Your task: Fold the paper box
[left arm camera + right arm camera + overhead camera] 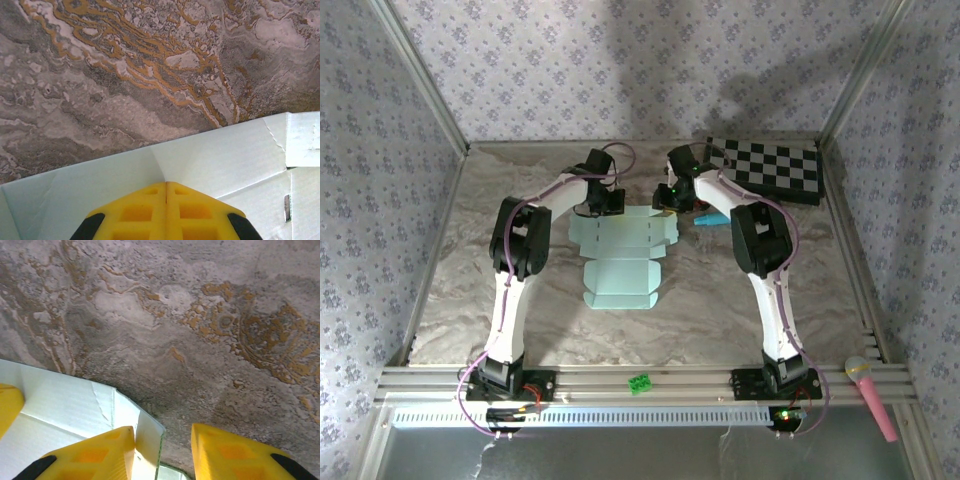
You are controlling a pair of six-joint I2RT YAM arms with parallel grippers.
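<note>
**Marbled counter [470, 270], papered walls**

The paper box [620, 255] lies mostly flat mid-counter, its far edge at both tools. Left tool [166, 186] is clenched, fingertips together above the card. Right tool [163, 430] stands parted, a raised flap against one finger.

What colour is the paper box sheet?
Pale mint green; the paper box shows best in the top external view.

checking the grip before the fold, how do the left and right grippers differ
The left gripper is shut, fingers pressed together; the right gripper is open with a gap. The left gripper sits over a crease in the paper box; the right gripper straddles a raised flap edge at its corner. Both have yellow fingers.
</note>
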